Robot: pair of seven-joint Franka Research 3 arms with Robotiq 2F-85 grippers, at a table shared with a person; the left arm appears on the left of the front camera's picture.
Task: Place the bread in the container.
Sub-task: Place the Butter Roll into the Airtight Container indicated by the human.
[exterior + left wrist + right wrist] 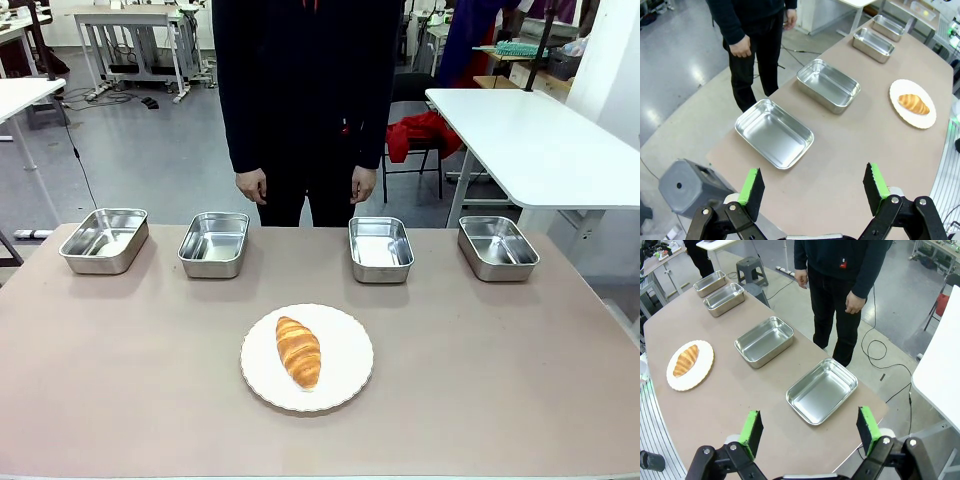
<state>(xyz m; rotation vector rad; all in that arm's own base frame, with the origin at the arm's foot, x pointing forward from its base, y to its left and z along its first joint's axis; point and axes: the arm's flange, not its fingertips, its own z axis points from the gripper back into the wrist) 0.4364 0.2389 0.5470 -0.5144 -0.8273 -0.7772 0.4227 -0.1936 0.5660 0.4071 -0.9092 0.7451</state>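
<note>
Okay, you've got a ridged glossy croissant (298, 351) on a scalloped white plate (346, 362), four shiny steel pans (214, 243); left gripper (812, 174), right gripper (810, 422) spread wide, empty.

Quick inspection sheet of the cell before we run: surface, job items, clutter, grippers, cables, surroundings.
Surface: tan table, no spills seen.
Job's things: croissant lying on a white plate at the middle; four steel pans in a row along the far edge, all empty.
Clutter: nothing seen.
Grippers: left gripper and right gripper raised above the table, jaws open, holding nothing.
Cables: black cable on the floor, far left; none on the table.
Surroundings: person standing at the far edge, hands at sides; white table behind, right.
</note>
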